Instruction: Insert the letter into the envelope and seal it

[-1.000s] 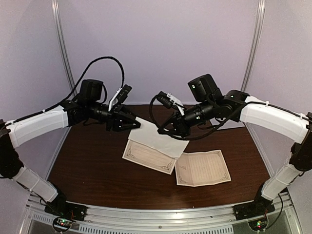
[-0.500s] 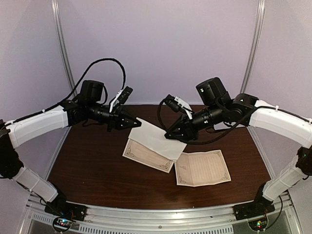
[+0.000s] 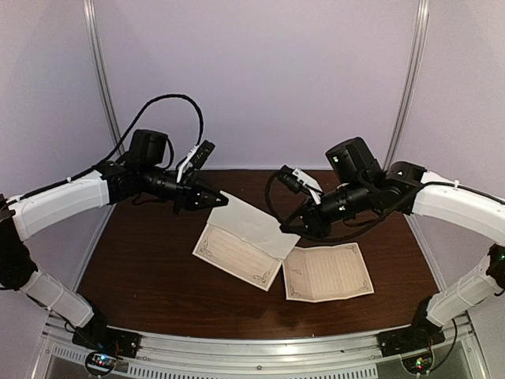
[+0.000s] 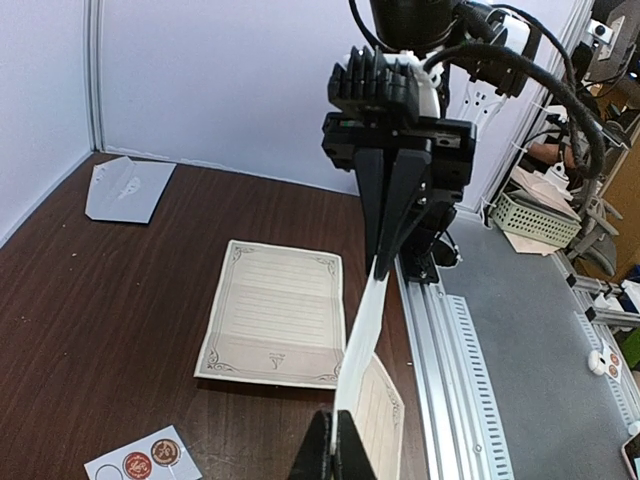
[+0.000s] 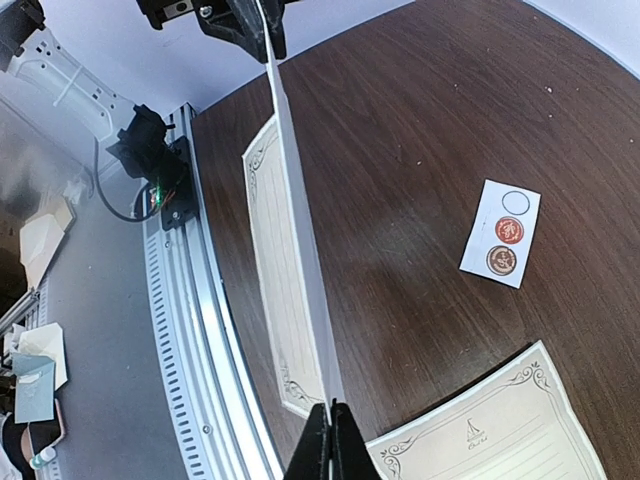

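Observation:
The letter (image 3: pixel 251 223), a cream lined sheet with an ornate border, is folded and hangs above the table by its fold edge between both grippers. My left gripper (image 3: pixel 218 202) is shut on the fold's left end, and in its wrist view the fingertips (image 4: pixel 335 438) pinch the letter (image 4: pixel 362 335). My right gripper (image 3: pixel 294 229) is shut on the right end, and its wrist view shows the letter (image 5: pixel 290 230) caught at the tips (image 5: pixel 330 418). The envelope (image 4: pixel 128 189) lies flat at the far corner, apart from both grippers. In the top view it is hidden.
A second lined sheet (image 3: pixel 327 272) lies open on the brown table (image 3: pixel 142 260), right of the held one. A white strip with round stickers (image 5: pixel 500 232) lies on the wood. The aluminium rail (image 3: pixel 260 347) runs along the near edge.
My right gripper has shifted right and nearer along the letter's fold edge to its right end. The hanging half has swung slightly left. The left gripper has stayed put.

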Motion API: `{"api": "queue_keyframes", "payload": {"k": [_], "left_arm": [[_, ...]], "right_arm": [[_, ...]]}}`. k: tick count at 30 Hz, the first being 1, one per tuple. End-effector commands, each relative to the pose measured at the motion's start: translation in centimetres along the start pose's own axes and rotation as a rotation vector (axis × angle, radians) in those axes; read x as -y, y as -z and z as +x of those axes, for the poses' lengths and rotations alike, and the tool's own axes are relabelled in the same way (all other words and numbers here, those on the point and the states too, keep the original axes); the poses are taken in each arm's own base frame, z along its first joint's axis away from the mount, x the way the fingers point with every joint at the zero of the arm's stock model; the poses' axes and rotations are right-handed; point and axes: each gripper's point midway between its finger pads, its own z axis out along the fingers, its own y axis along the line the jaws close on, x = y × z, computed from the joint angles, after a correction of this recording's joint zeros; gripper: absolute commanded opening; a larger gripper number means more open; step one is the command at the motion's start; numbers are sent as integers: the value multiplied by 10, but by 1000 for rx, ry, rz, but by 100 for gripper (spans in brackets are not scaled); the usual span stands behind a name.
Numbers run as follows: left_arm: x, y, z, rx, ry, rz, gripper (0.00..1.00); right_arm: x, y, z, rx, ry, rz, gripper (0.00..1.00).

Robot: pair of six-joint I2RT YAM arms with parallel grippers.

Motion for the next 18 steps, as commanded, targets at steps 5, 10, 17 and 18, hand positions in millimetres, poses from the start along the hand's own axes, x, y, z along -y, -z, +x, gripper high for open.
{"api": "queue_keyframes", "payload": {"k": [5,10,17,18], "left_arm": [[10,11,-24,29,-94,-31,0],[10,12,-24,25,-97,-34,0],[10,12,-24,22,-100,-37,0],[10,12,-24,22,-101,-37,0]], "right_arm": [[2,13,0,20,-15,46,15],[4,16,10,6,-37,66,23],[11,16,18,-12,-53,101,0],[11,16,17,-9,-51,98,0]]}}
